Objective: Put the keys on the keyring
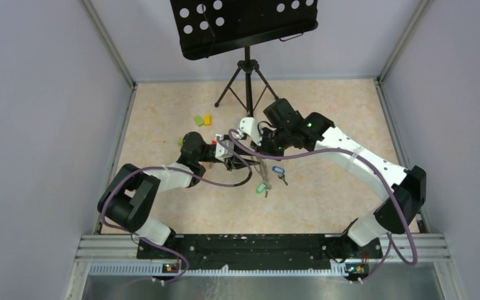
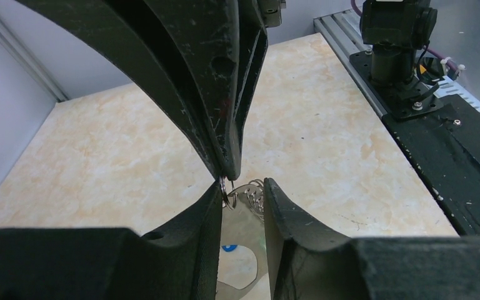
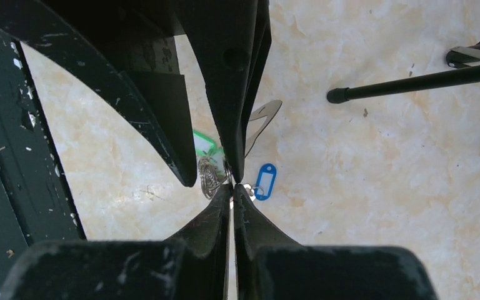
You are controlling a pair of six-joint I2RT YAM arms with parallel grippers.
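Observation:
The grey keyring hangs upright above the table between the fingers of my left gripper, which is closing on its flat body. A coil of metal rings sits at its top edge. My right gripper comes in from the opposite side, shut on a small metal ring beside that coil. The blue-tagged key shows just past the right fingertips, and the same key appears in the top view. Behind the left fingers lies the green-tagged key, and from above the green tag shows below the grippers.
A black music stand on a tripod stands at the back, one leg reaching toward the grippers. Green and yellow blocks lie at the back left. The right arm's base and black rail line the near edge.

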